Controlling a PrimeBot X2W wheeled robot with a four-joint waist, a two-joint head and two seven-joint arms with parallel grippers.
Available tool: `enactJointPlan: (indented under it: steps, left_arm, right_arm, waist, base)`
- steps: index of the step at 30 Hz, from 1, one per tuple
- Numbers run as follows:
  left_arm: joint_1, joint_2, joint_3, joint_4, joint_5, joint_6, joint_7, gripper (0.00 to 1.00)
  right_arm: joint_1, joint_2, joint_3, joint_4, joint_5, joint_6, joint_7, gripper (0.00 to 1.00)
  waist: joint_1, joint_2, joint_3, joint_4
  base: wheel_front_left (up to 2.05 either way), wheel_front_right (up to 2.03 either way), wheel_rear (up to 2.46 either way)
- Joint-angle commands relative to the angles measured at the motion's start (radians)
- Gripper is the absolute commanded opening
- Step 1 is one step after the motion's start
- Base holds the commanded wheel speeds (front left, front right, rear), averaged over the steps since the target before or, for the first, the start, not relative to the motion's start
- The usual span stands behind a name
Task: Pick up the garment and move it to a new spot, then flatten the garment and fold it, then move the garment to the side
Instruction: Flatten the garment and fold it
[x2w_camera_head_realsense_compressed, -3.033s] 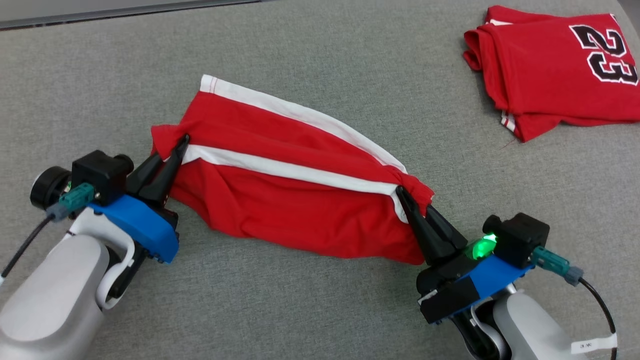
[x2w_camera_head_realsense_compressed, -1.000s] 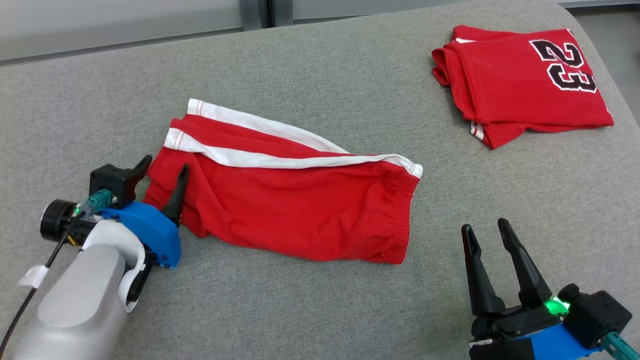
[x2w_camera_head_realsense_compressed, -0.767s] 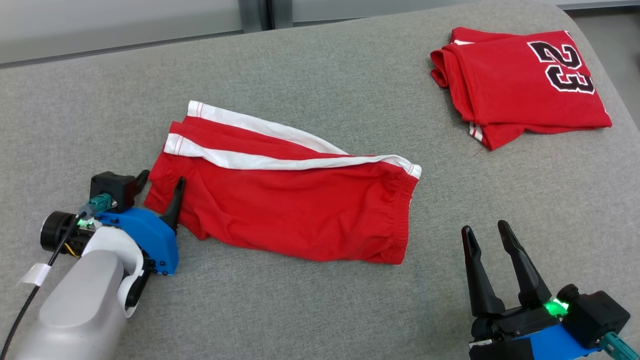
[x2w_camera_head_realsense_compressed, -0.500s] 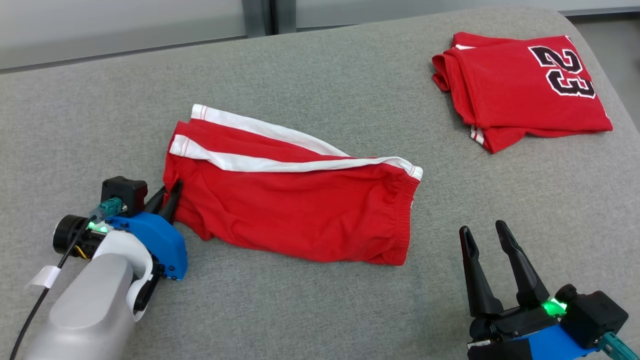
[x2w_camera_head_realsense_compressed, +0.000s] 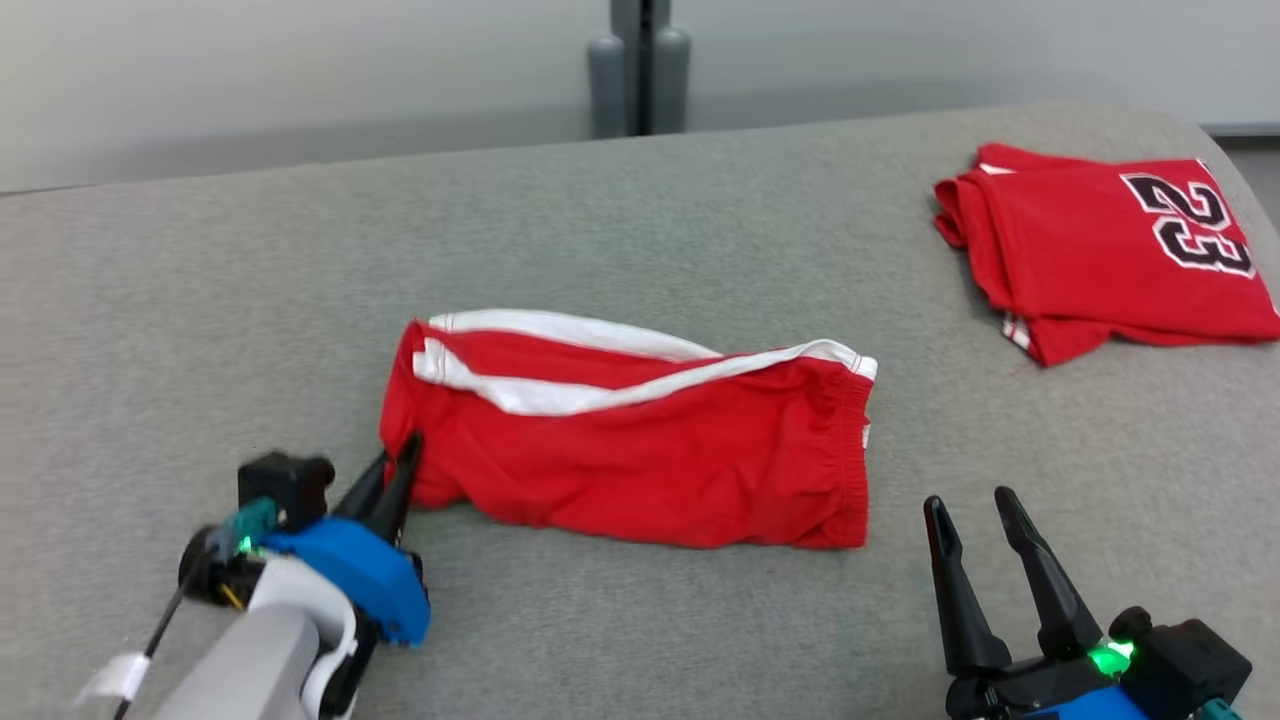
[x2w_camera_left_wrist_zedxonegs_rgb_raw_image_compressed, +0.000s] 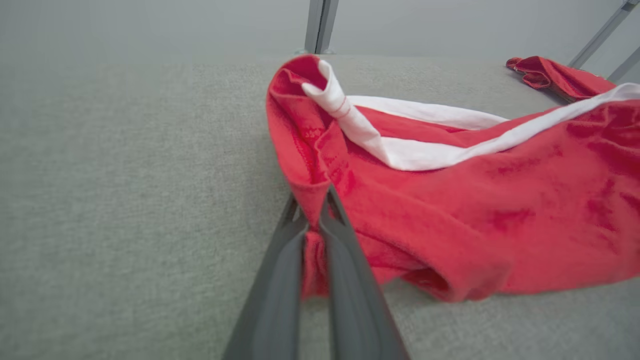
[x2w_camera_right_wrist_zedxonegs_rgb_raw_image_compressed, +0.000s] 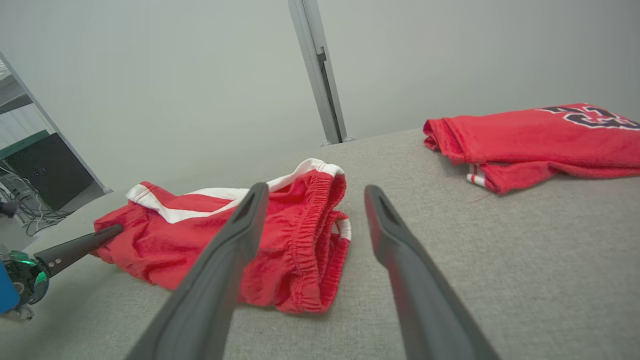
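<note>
shorts (x2w_camera_head_realsense_compressed: 640, 450) sit mid-tabletop (x2w_camera_head_realsense_compressed: 250, 300), loosely doubled lengthwise, waistband end at 3 o'clock. left gripper (x2w_camera_head_realsense_compressed: 398, 455): fingers pinched narrow on the leg hem at the shorts' 8 o'clock corner. right gripper (x2w_camera_head_realsense_compressed: 968, 500): fingers wide, empty, off the 5 o'clock corner. Risks: a one-sided pull would probably drag and bunch the cloth rather than flatten it; the small bite may slip or catch one layer only. Folded jersey (x2w_camera_head_realsense_compressed: 1110, 260) at 2 o'clock, keep clear.
</note>
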Motion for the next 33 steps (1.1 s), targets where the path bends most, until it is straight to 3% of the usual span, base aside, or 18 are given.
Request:
enactJointPlan:
  steps: [1, 14, 15, 16, 23, 27, 33]
  left_arm:
    - [0.021, 0.006, 0.008, -0.013, -0.006, 0.009, -0.005, 0.0]
    - [0.233, 0.053, 0.031, -0.261, -0.061, 0.102, 0.014, 0.0]
    - [0.238, 0.054, 0.033, -0.27, -0.059, 0.111, 0.013, 0.37]
    - [0.244, 0.053, 0.033, -0.275, -0.058, 0.118, 0.012, 1.0]
    - [0.258, 0.046, 0.099, -0.335, 0.004, 0.165, -0.041, 1.0]
    - [0.297, 0.011, 0.225, -0.461, 0.104, 0.187, -0.043, 1.0]
    - [0.369, -0.051, 0.381, -0.579, 0.231, 0.176, -0.043, 1.0]
  right_arm:
    - [0.013, -0.001, -0.006, 0.003, 0.002, 0.0, -0.005, 1.0]
    - [0.045, -0.001, -0.022, 0.048, -0.015, 0.0, 0.009, 1.0]
    - [0.042, -0.001, -0.021, 0.053, -0.015, 0.0, 0.011, 1.0]
    - [0.038, -0.001, -0.019, 0.057, -0.016, 0.001, 0.012, 1.0]
    - [0.026, -0.001, -0.038, 0.067, -0.027, 0.001, 0.008, 1.0]
    - [0.02, -0.001, -0.053, 0.054, -0.029, 0.001, 0.005, 1.0]
    - [0.014, -0.001, -0.069, 0.04, -0.026, 0.0, 0.002, 1.0]
  waist:
    - [0.0001, 0.0001, -0.005, 0.011]
    - [0.0001, 0.0001, -0.042, 0.111]
    - [0.0001, 0.0001, -0.041, 0.112]
    - [0.0001, 0.0001, -0.041, 0.112]
    - [0.0001, 0.0001, -0.065, 0.102]
    - [0.0001, 0.0001, -0.082, 0.106]
    - [0.0001, 0.0001, -0.106, 0.112]
  base:
    - [0.0, 0.0, 0.0]
    - [0.0, 0.0, 0.0]
    - [0.0, 0.0, 0.0]
    - [0.0, 0.0, 0.0]
    - [0.0, 0.0, 0.0]
    - [0.0, 0.0, 0.0]
    - [0.0, 0.0, 0.0]
